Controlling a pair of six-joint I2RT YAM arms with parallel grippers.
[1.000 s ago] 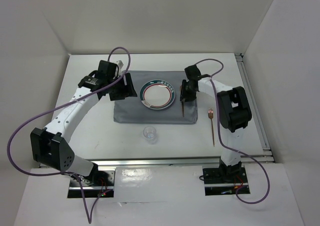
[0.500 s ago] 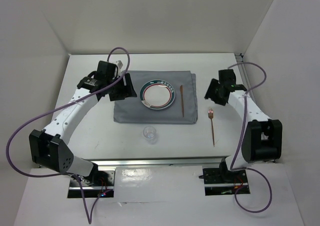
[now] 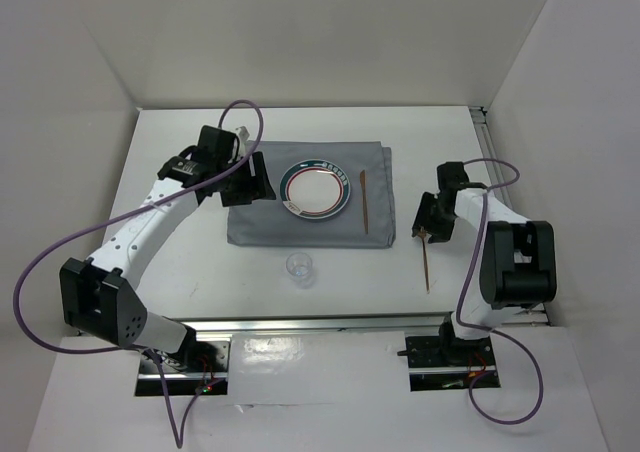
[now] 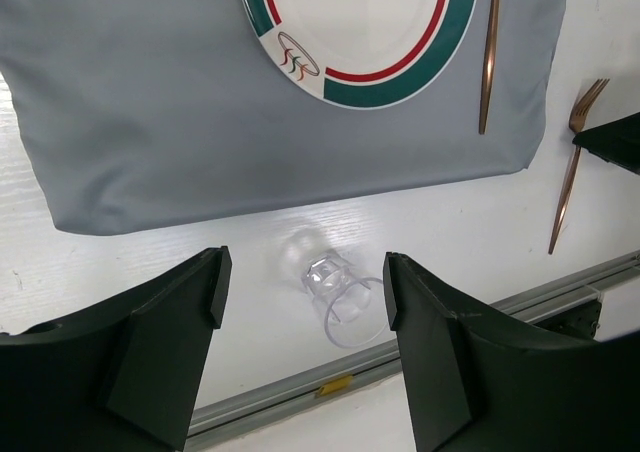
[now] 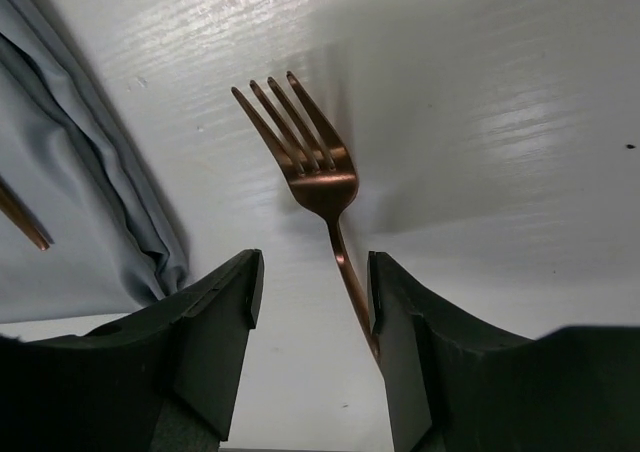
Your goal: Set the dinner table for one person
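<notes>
From above, the dinner table (image 3: 200, 272) spread beneath both arms, bearing a grey mat (image 3: 260, 227), plate (image 3: 316, 190) and fork (image 3: 426, 267). Left wrist: the left gripper (image 4: 305, 312) gaped wide above a glass (image 4: 325, 272). Right wrist: the right gripper (image 5: 315, 302) stood parted astride the fork's handle

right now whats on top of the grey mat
A green-and-red-rimmed plate and a thin copper utensil beside it lie on the grey mat. The left end effector hides the mat's far-left corner from above.

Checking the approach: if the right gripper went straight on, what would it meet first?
Likely the slim copper-coloured metal fork, whose handle lies inside the open right gripper; depth is unclear.
</notes>
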